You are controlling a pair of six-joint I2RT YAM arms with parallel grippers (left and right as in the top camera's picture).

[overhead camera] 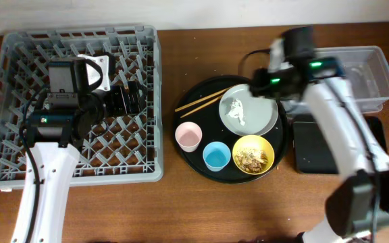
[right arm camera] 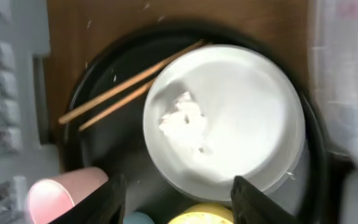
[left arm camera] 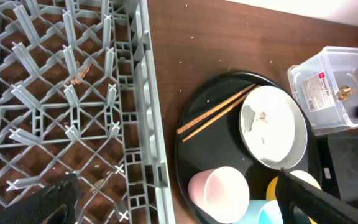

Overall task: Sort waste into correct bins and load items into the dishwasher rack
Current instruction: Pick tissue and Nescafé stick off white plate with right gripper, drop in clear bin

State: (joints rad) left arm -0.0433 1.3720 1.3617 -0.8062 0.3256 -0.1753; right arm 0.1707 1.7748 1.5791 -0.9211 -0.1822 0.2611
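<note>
The grey dishwasher rack point(overhead camera: 19, 145) is at the left, and my open, empty left gripper point(overhead camera: 132, 98) hovers over its right part point(left arm camera: 179, 208). On the round black tray lie the pale plate point(overhead camera: 258, 118) with the crumpled white napkin point(overhead camera: 237, 108), the wooden chopsticks point(overhead camera: 198, 103), the pink cup point(overhead camera: 188, 136), the blue cup point(overhead camera: 216, 156) and the yellow bowl point(overhead camera: 253, 154) holding brownish scraps point(overhead camera: 252, 158). My right gripper point(overhead camera: 262, 86) is open and empty above the plate point(right arm camera: 229, 118), its fingers point(right arm camera: 182, 202) near the plate's upper edge. A small brown-gold piece point(left arm camera: 345, 93) lies in the clear tub point(overhead camera: 369, 67).
The shallow black rectangular tray point(overhead camera: 323, 145) lies right of the round black tray point(overhead camera: 198, 165), below the clear tub. Small crumbs lie under the rack grid point(left arm camera: 82, 71). Bare wooden table point(overhead camera: 171, 209) shows between rack and round tray and along the front.
</note>
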